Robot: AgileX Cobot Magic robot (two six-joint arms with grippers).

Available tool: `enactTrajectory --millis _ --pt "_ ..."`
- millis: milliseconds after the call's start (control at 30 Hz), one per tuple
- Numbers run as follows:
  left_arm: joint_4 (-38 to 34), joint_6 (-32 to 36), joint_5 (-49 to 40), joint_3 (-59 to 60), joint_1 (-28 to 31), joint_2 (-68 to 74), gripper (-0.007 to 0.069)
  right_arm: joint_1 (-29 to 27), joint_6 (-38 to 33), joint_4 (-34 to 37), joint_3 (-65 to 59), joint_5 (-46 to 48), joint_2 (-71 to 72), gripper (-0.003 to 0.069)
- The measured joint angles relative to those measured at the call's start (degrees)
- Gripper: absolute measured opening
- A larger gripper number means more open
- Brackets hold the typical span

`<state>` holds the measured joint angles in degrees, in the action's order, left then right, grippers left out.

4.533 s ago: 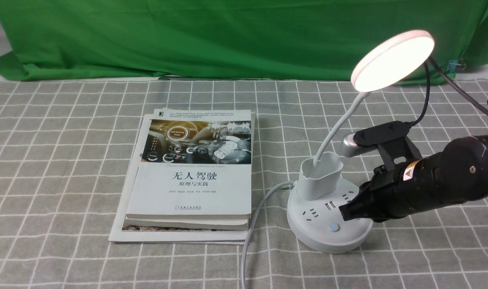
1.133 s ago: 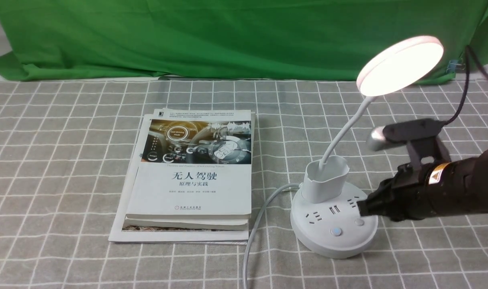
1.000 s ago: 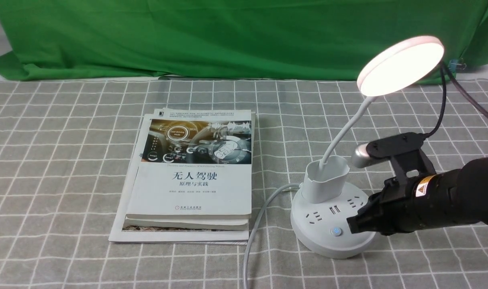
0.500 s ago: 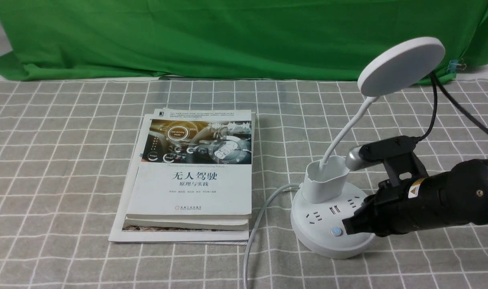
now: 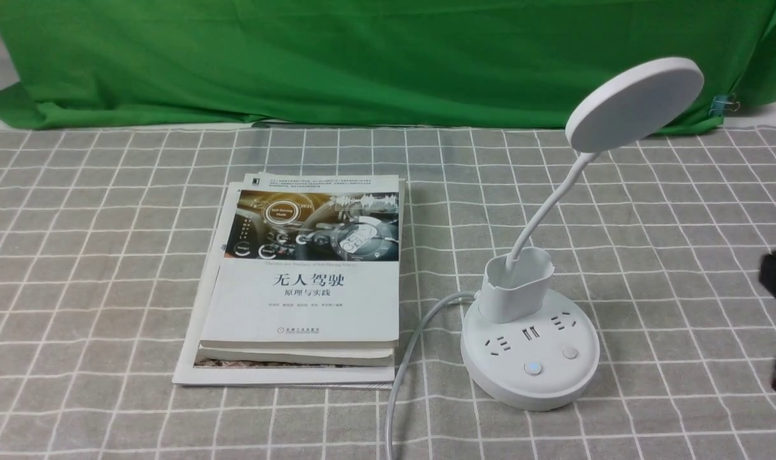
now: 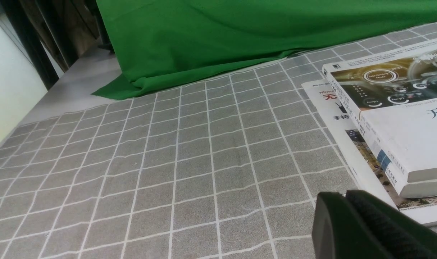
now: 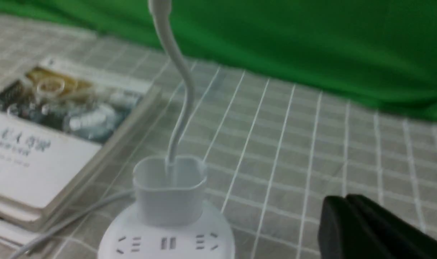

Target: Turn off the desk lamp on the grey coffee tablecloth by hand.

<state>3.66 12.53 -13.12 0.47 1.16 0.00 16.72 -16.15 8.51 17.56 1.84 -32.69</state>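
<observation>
Before me in the front view, the desk lamp point(image 5: 531, 358) stands right of centre on the tablecloth point(image 5: 119, 275); the stacked books point(image 5: 301, 300) lie left of it, near the middle. The backdrop point(image 5: 388, 64) hangs behind both, across the top.

The white lamp point(image 5: 531, 358), unlit, stands upright on the grey, white-gridded cloth point(image 5: 126, 287), its disc head tilted.

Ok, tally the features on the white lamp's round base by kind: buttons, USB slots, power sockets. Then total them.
Small round push buttons: 2
Narrow dark rectangular USB slots: 2
Power sockets with dark angled slits: 2
Total: 6
</observation>
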Motion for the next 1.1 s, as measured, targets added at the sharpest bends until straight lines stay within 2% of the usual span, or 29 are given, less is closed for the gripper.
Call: enactTrajectory --millis 133,233,400,633,1100 --pt "0.0 0.0 0.0 0.0 0.0 0.0 0.0019 0.0 -3.21 -0.26 -10.55 -7.9 12.6 0.0035" --pt "0.0 0.0 0.0 0.0 0.0 0.0 0.0019 0.0 -3.69 -0.26 -11.31 -10.5 16.06 0.0035" --pt "0.0 0.0 0.0 0.0 0.0 0.0 0.0019 0.0 -3.18 -0.26 -11.31 -12.28 16.37 0.0035" --pt "0.0 0.0 0.0 0.0 0.0 0.0 0.0019 0.0 4.73 -0.26 -11.31 -10.81 16.37 0.0036" --pt "0.0 0.01 0.0 0.0 0.0 0.0 0.0019 -0.11 6.1 -0.31 -15.37 -13.23 16.37 0.0038"
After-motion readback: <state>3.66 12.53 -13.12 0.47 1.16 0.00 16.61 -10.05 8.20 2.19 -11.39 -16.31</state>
